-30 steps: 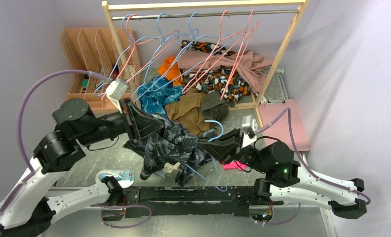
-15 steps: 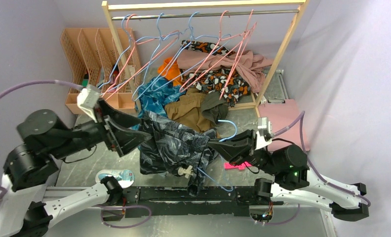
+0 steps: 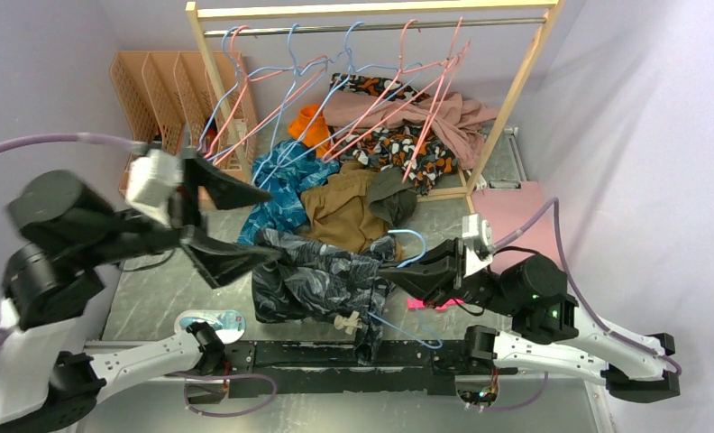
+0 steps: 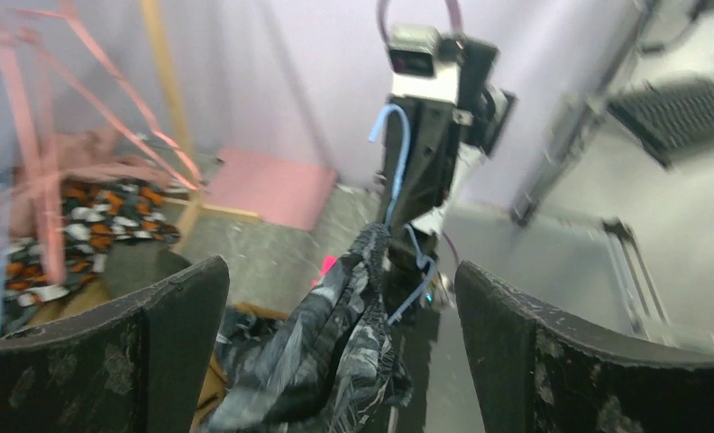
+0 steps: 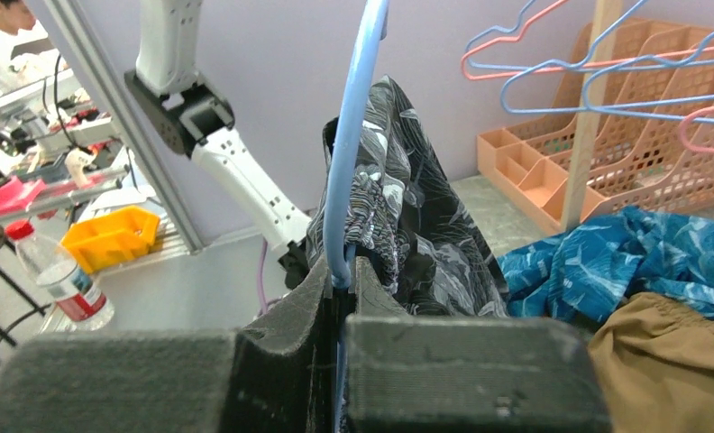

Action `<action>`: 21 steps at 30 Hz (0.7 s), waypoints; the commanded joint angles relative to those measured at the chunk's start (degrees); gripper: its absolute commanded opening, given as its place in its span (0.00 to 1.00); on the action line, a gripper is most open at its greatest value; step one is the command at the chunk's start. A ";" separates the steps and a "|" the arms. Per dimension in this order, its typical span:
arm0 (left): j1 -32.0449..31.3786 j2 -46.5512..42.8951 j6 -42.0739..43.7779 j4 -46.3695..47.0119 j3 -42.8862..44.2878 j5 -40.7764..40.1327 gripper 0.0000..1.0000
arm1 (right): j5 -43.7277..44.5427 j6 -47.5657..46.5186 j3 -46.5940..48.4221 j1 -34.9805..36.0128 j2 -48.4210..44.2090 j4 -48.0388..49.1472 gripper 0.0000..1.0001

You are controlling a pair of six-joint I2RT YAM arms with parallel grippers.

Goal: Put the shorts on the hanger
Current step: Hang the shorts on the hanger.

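Your dark navy leaf-print fabric shorts (image 3: 308, 280): draped on thin light-blue wire hanger (image 5: 352, 135) clamped in right gripper (image 3: 391, 273); left gripper (image 3: 270, 224), 9 o'clock, wide, empty; straightening likely remains.

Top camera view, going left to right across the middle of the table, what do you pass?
Open left gripper → shorts → right gripper, shut on the blue hanger → pink board.

L hand (image 3: 270, 225) spread wide, raised; R hand (image 3: 387, 271) pinched closed, raised too.
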 commanded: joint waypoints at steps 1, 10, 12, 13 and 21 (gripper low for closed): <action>0.19 6.20 7.03 2.19 -2.74 19.72 0.99 | -3.90 -0.34 0.46 0.18 1.07 0.35 0.00; -3.53 12.42 14.78 -7.73 -2.60 17.66 0.99 | -4.76 -1.39 0.30 0.26 1.65 -1.21 0.00; -5.74 13.91 16.10 -10.70 -4.17 15.05 0.99 | -4.68 -1.39 0.18 0.23 1.72 -1.66 0.00; -7.40 14.69 16.46 -11.64 -4.80 13.82 0.99 | -4.63 -1.39 0.10 0.20 1.92 -1.84 0.00; -17.05 17.21 16.76 -13.85 -4.28 3.92 0.99 | -4.34 -1.74 0.23 0.20 2.77 -2.79 0.00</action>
